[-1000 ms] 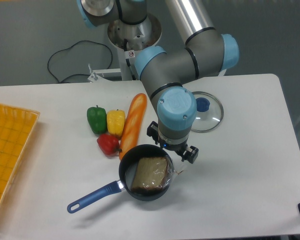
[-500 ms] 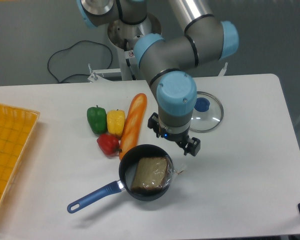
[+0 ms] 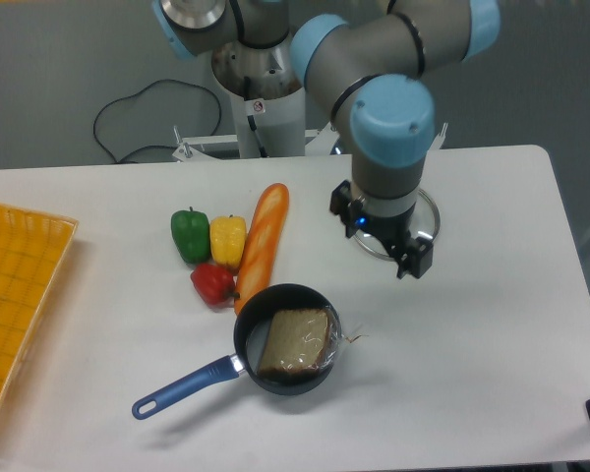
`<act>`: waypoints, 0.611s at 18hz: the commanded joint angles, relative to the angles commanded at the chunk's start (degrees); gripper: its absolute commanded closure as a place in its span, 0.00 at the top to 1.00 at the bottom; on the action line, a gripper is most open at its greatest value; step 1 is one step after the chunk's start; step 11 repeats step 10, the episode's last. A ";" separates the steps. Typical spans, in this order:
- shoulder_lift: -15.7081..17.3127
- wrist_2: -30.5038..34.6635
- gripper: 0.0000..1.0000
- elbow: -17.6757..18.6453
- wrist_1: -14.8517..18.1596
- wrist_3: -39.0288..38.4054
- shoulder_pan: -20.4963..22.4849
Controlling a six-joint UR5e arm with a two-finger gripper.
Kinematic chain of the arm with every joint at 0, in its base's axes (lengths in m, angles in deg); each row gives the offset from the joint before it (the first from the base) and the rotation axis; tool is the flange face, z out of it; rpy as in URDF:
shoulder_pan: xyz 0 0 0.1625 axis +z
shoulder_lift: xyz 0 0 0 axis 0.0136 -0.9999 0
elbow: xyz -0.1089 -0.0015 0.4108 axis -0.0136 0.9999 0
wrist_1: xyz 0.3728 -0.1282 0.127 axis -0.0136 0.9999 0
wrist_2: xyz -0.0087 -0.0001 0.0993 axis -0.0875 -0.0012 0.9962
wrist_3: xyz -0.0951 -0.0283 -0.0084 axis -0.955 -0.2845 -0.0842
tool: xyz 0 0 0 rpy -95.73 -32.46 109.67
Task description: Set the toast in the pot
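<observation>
The toast [image 3: 295,342], a square brown slice in shiny clear plastic, lies inside the pot [image 3: 293,298], a small black saucepan whose blue handle [image 3: 184,386] points to the lower left. A corner of the plastic sticks out over the pot's right rim. My gripper [image 3: 379,233] hangs up and to the right of the pot, over the glass lid, well apart from the toast. Its fingers stand open and hold nothing; the wrist hides most of them from above.
A glass lid [image 3: 429,227] with a blue knob lies under the gripper. A baguette [image 3: 263,244] and green [image 3: 189,234], yellow [image 3: 227,239] and red [image 3: 212,283] peppers sit left of the pot. A yellow basket [image 3: 20,295] is at the left edge.
The gripper has risen from near the pot's right rim and swung up and right to above the glass lid. The toast stays in the pot.
</observation>
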 joint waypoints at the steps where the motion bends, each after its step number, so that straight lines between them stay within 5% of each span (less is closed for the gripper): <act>1: 0.00 0.00 1.00 0.53 0.00 2.03 0.53; 11: -0.61 0.00 1.00 2.38 -0.79 4.51 1.85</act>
